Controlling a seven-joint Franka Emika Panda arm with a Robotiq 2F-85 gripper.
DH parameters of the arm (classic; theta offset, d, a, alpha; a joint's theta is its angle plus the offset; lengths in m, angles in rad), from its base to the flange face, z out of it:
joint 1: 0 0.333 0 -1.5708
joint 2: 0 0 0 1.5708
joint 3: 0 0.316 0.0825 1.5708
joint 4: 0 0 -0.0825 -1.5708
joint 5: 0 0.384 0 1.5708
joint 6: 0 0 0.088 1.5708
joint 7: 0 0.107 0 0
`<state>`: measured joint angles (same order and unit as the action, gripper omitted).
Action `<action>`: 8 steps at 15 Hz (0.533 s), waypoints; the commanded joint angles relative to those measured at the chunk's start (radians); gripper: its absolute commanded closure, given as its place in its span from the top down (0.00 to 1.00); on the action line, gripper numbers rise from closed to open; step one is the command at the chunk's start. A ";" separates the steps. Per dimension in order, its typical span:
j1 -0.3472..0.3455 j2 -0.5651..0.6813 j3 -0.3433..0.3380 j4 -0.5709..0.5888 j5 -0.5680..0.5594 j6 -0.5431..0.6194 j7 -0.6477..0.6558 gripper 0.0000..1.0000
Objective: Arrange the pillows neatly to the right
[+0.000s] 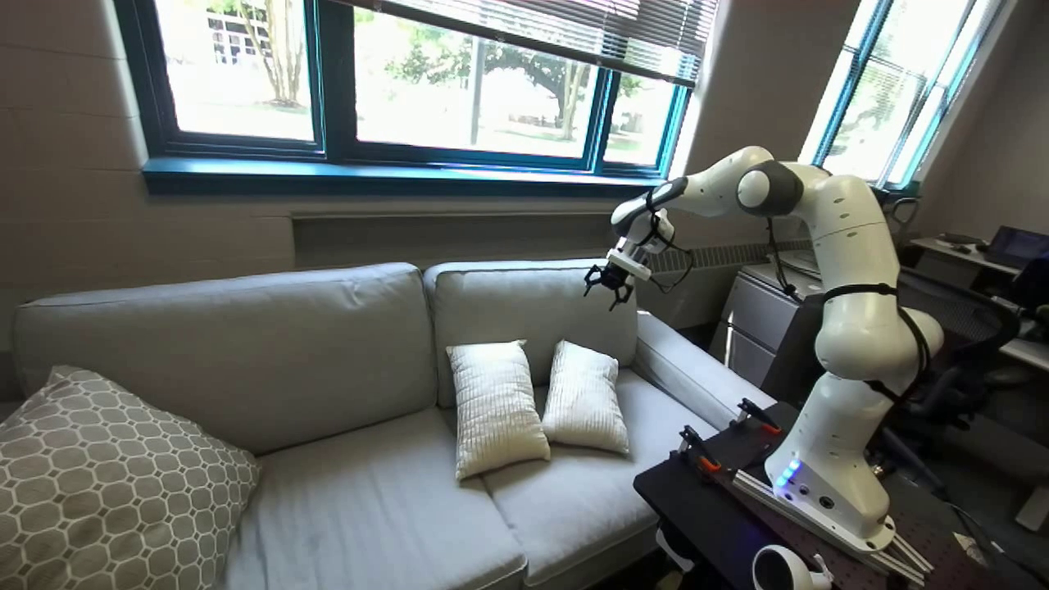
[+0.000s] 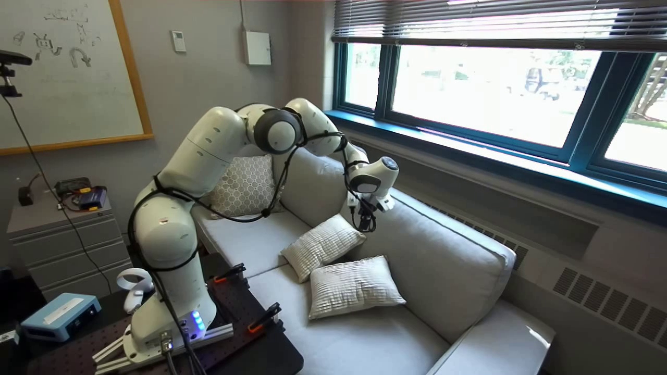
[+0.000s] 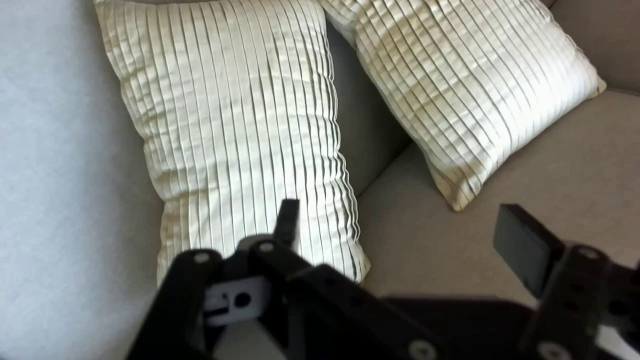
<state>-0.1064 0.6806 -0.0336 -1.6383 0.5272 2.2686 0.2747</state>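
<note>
The pincer (image 3: 407,240) is hanging above the sofa (image 1: 369,475), its jaws standing wide apart and holding nothing, presumably leaving room for pinching soft fabric. Below it, the inner cream pillow (image 1: 498,414) is straddling the seat seam (image 1: 501,512), and the outer cream pillow (image 1: 584,399) is resting just beside it, apparently touching, nearer the armrest (image 1: 701,373) at the sofa's right-hand end, as both exterior views are showing. Both are apparently leaning on the back cushion (image 1: 529,315) for support, yet are slanting different ways, so the pair is probably needing some squaring up toward that right corner. The pale grey seat (image 1: 352,508) is stretching on to the opposite end, where a larger lattice-patterned pillow (image 1: 123,492) is filling the corner. Behind the sofa's back edge a heater grille (image 2: 607,301) is running along the wall (image 1: 221,233); above, a blue-framed window (image 1: 471,98) is letting in harsh daylight. Farther off, in an exterior view, a whiteboard (image 2: 62,104) is hanging.
</note>
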 commanded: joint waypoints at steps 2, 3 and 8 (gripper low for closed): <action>-0.019 0.209 0.017 0.294 -0.015 -0.153 0.140 1.00; -0.012 0.124 0.015 0.154 -0.014 -0.072 0.084 1.00; -0.013 0.152 0.016 0.177 -0.015 -0.072 0.088 1.00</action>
<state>-0.1074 0.8309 -0.0323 -1.4643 0.5256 2.1963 0.3559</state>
